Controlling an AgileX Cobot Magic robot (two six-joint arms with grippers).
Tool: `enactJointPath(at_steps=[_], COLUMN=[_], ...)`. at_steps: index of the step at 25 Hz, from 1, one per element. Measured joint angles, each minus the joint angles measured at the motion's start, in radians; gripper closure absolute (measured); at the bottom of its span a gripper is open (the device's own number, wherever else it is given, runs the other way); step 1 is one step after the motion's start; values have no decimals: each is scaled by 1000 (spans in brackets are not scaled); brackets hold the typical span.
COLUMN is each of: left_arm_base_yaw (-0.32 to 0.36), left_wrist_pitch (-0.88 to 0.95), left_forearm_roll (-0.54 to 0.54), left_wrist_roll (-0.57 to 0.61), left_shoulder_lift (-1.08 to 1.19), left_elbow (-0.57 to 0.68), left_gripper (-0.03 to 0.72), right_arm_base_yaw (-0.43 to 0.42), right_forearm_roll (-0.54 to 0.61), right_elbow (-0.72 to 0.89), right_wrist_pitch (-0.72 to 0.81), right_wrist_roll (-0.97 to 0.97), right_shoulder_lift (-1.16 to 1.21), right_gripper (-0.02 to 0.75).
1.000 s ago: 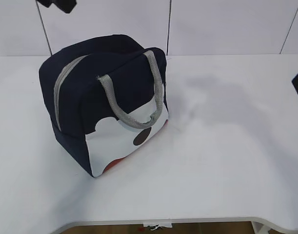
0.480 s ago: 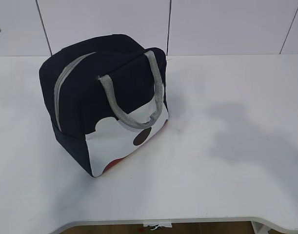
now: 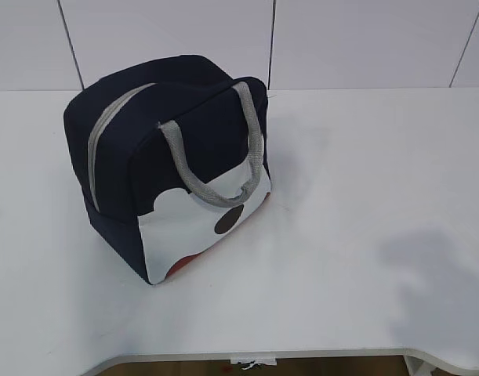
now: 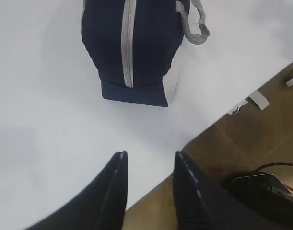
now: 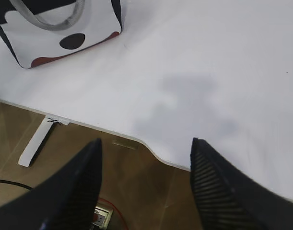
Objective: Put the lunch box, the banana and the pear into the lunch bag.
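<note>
I see the lunch bag point(image 3: 167, 168) zipped shut, no food outside, my left gripper point(image 4: 148, 160) narrowly parted, right gripper point(image 5: 146, 148) wide, both empty.

Navy lunch bag point(image 3: 168, 157) — grey zipper point(image 4: 129, 43)

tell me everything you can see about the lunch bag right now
The lunch bag is a boxy navy fabric bag standing upright on the white table, toward its left side. A grey zipper runs over the top and down one end, and looks closed. Grey webbing handles droop across the front face. The lower front panel is white with a dark dot and a red patch at the bottom edge. Nothing but the table touches it; neither pincer is near it.
</note>
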Motion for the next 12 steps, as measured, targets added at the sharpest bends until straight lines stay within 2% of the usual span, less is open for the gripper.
enactJointPath(at_steps=[6, 12], left_arm_base_yaw=[0, 0], left_wrist_pitch=[-22, -103], left_forearm_roll=[-2, -11], left_wrist_roll=[0, 0], left_shoulder_lift=[-142, -325], left_elbow=[127, 315], left_gripper=[444, 444], right_arm_base_yaw=[0, 0], right_forearm_roll=[-31, -39], right_elbow=[134, 264], right_wrist_pitch=[2, 2], right_wrist_roll=[2, 2], right_shoulder_lift=[-86, -162], right_gripper=[293, 293])
